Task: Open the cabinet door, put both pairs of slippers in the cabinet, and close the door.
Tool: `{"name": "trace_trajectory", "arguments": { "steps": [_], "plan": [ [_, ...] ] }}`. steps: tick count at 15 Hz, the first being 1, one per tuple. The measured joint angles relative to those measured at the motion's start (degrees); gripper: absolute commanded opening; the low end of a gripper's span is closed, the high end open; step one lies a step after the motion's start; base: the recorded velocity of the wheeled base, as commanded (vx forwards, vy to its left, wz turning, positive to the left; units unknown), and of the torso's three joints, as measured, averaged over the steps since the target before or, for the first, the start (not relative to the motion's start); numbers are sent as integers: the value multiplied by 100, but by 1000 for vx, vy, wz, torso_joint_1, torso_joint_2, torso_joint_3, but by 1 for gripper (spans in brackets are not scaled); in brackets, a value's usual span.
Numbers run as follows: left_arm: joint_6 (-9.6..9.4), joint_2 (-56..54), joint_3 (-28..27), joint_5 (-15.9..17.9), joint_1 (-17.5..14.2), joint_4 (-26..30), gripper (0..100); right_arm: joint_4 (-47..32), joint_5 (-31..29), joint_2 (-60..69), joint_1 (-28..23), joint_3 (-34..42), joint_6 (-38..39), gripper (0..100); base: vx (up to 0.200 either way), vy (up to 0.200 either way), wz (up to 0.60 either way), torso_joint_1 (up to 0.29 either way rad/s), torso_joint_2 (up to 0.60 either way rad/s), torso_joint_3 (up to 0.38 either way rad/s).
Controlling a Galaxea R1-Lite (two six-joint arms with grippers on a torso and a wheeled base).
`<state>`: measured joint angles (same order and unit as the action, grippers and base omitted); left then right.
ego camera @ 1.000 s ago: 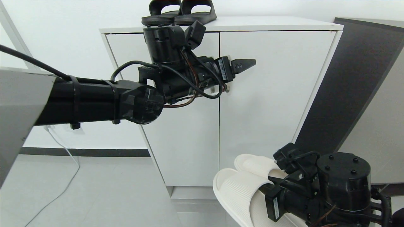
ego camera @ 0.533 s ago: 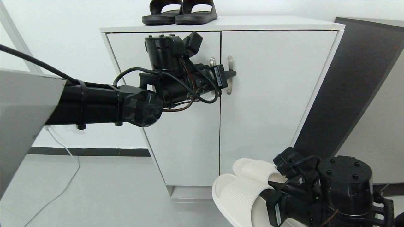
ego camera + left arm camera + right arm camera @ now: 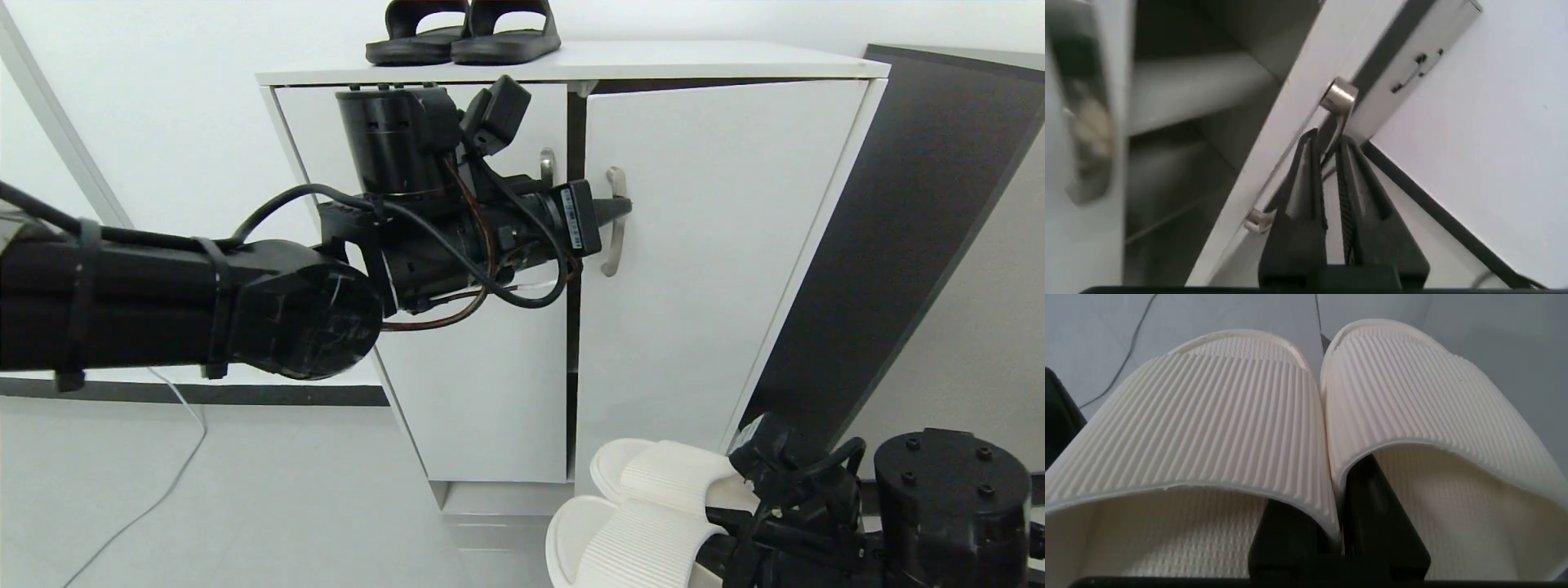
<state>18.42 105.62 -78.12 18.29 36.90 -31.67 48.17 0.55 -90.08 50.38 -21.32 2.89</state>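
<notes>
The left hand (image 3: 620, 211) clenched the handle (image 3: 614, 224) of the right door (image 3: 710, 245), barely ajar; that thin grip could slip. The right hand (image 3: 1335, 508) clamped the white slippers (image 3: 653, 506), low near right.

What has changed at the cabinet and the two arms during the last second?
The left gripper drew back across the white right cabinet door, took hold of its silver metal handle and pulled the door ajar, opening a dark gap. The right gripper shifted slightly, still holding the pair of cream ribbed slippers. The pair of black slippers stayed on the cabinet top.
</notes>
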Motion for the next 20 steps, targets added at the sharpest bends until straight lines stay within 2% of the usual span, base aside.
{"name": "trace_trajectory", "arguments": {
  "steps": [3, 5, 8, 10, 14, 17, 20],
  "plan": [
    [-57, -524, 673, -12, 66, -78, 0, -2, -1, 6, 35, 51, 1, 0, 0, 0, 0, 0, 0, 0],
    [-59, -822, 1092, -11, 74, -328, 0, -2, -4, 13, 88, 93, -13, 0, 0, 0, 0, 0, 0, 0],
    [-44, -951, 1310, -1, -124, -561, 0, -5, 18, 24, 179, 165, -148, 0, 0, 0, 0, 0, 0, 0],
    [-20, -805, 1092, -9, -188, -566, 0, -5, 21, 26, 212, 197, -150, 0, 0, 0, 0, 0, 0, 0],
    [21, -247, 307, -4, -289, -519, 0, -2, 32, 26, 239, 206, -148, 0, 0, 0, 0, 0, 0, 0],
    [21, 89, -236, -6, -295, -163, 0, -11, 29, 13, 308, 215, -141, 0, 0, 0, 0, 0, 0, 0],
    [27, 267, -474, 5, -286, -95, 0, -11, 32, -5, 355, 265, -137, 0, 0, 0, 0, 0, 0, 0]
  ]
}}
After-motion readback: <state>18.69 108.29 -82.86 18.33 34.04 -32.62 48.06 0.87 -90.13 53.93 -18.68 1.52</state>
